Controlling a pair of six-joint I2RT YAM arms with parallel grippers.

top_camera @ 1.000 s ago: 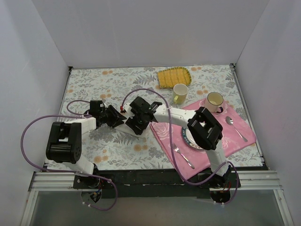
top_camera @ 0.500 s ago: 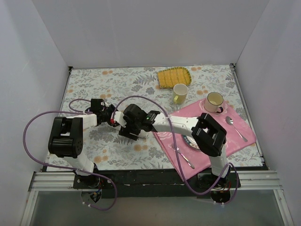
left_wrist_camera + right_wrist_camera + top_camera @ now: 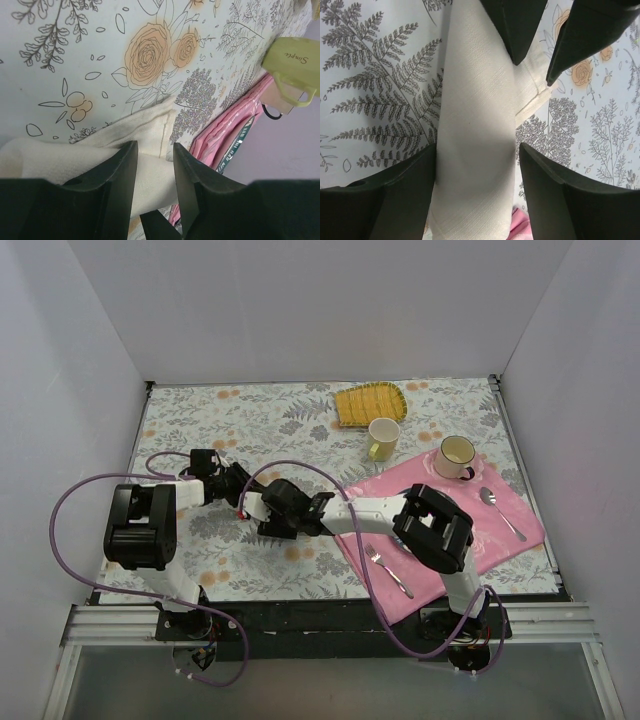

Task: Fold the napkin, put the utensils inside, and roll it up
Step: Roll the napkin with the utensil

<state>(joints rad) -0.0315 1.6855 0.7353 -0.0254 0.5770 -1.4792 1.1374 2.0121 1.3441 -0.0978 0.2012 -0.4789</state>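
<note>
Right gripper [image 3: 477, 149] straddles the napkin [image 3: 480, 90]; its jaws are still fairly wide apart and the rolled cream cloth lies between them, not yet filling the gap; the roll runs straight out past the tips across the flowered table [image 3: 200, 420].

Left gripper [image 3: 154, 147] sits just ahead of the right jaws, tip to tip with them; its jaws are a narrow gap apart with cloth in that gap; cannot tell if they pinch it or only straddle it; a flat seamed corner of the napkin lies on the table just beyond the left tips.

In the top view both grippers are low over the table, close together, and cover most of the napkin.

Pink mat [image 3: 515, 535] lies behind the right jaws, under that arm, near the roll's end; fork [image 3: 388, 572] and spoon [image 3: 500, 510] lie on it, well apart from both jaws; a cream mug [image 3: 456, 455] stands at its far corner; a yellow-green mug [image 3: 383, 438] and a yellow mat [image 3: 368, 403] sit further off.
</note>
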